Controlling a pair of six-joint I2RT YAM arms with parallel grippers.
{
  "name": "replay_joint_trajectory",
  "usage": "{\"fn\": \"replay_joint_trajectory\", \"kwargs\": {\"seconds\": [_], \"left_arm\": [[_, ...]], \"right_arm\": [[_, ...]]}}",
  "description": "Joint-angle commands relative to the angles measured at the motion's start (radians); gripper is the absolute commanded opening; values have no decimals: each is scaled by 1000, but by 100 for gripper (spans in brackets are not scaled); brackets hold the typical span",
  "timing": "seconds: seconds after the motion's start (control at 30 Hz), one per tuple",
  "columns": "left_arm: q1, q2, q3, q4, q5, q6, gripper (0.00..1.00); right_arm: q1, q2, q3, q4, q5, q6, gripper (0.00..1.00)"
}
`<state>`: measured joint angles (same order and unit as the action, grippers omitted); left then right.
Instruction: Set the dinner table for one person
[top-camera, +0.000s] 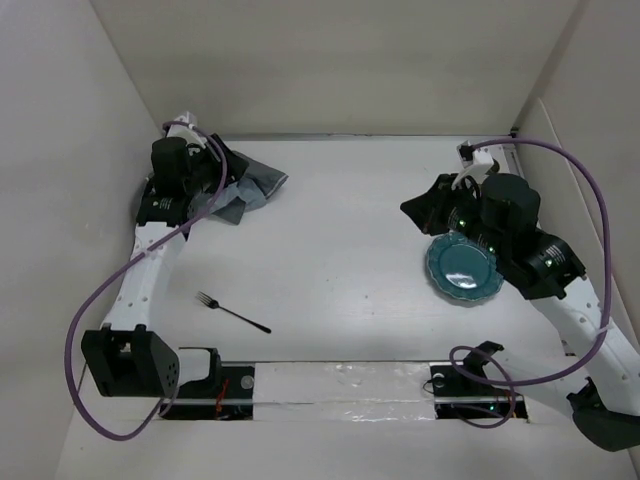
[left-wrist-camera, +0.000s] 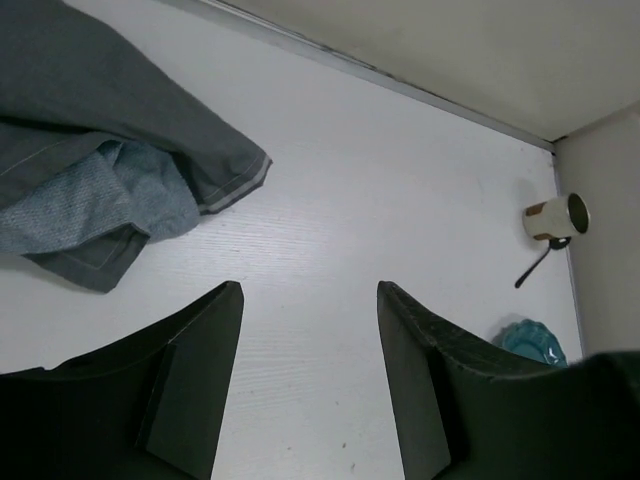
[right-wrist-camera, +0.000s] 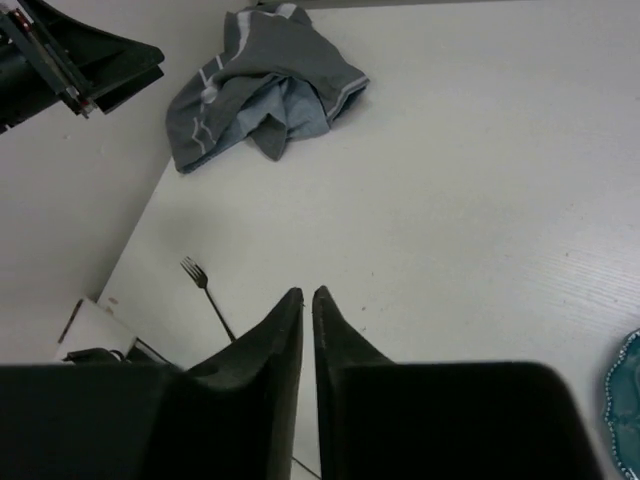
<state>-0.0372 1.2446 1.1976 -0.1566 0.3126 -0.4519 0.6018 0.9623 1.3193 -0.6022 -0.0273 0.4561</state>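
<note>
Left gripper (left-wrist-camera: 310, 290): jaws wide apart, nothing between them but bare tabletop. It hovers at the far left corner of the dinner table (top-camera: 340, 250), right by the crumpled grey cloth (left-wrist-camera: 90, 180). In the left wrist view the cloth lies off to one side of the fingers, not between them.

Judged step: taking up the cloth to lay it at the place setting.
- Shift the open jaws over the thickest bunched fold, not the thin hemmed corner.
- Come down until the fingers straddle that ridge, then close. A flat single layer would likely slip out.
- Lift high enough that the trailing folds clear the table before carrying it across.

Fork (top-camera: 233, 312): flat on the table near the left arm's base, well apart from the cloth. It lies out of the likely carry path.

Teal plate (top-camera: 462, 268): right side, flat on the table, partly under the right arm.

Right gripper (right-wrist-camera: 308, 293): fingers pressed together, holding nothing, raised near the plate and pointing toward the middle of the table. It is best kept clear while the cloth comes over.

Mug (left-wrist-camera: 556, 217) with a spoon (left-wrist-camera: 535, 265) beside it: far right corner.
</note>
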Motion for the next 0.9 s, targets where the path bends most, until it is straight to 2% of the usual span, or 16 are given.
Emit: {"fn": "replay_joint_trajectory", "kwargs": {"seconds": [0.0, 0.07, 0.13, 0.17, 0.2, 0.27, 0.43, 0.47, 0.5, 0.63, 0.67, 0.7, 0.77, 0.8, 0.87], "left_arm": [[3, 31, 82, -26, -118, -11, 53], [3, 64, 133, -59, -182, -21, 51], [3, 125, 174, -86, -230, -44, 40], [3, 148, 216, -113, -272, -47, 32], [13, 223, 253, -139, -340, -50, 1], [22, 248, 290, -167, -374, -59, 0], [126, 392, 324, -190, -389, -102, 0], [140, 409, 327, -204, -414, -111, 4], [155, 447, 329, -207, -411, -114, 17], [188, 555, 347, -236, -418, -116, 34], [188, 575, 361, -260, -426, -120, 34], [188, 602, 365, -268, -425, -126, 35], [188, 595, 326, -240, -423, -142, 35], [188, 583, 303, -219, -431, -152, 41], [188, 543, 254, -201, -492, -178, 50]], "right_arm": [[-7, -23, -29, 5, -2, 6, 4], [-7, -40, -67, 24, -8, 7, 0], [-7, -49, -100, 28, -16, 24, 0], [-7, -57, -109, 38, -20, 30, 0], [-7, -68, -133, 51, -31, 48, 0], [-7, -79, -149, 56, -37, 53, 0], [-7, -91, -178, 59, -7, 44, 0], [-7, -89, -175, 45, 1, 39, 0], [-16, -88, -175, 41, 9, 35, 0], [-16, -79, -198, 58, -16, 36, 1], [-16, -71, -201, 70, -25, 35, 6], [-16, -65, -200, 70, -37, 35, 18], [-16, -36, -184, 65, -52, 27, 27], [-16, -30, -183, 65, -74, 21, 34], [-16, -4, -186, 74, -91, 19, 42]]}}
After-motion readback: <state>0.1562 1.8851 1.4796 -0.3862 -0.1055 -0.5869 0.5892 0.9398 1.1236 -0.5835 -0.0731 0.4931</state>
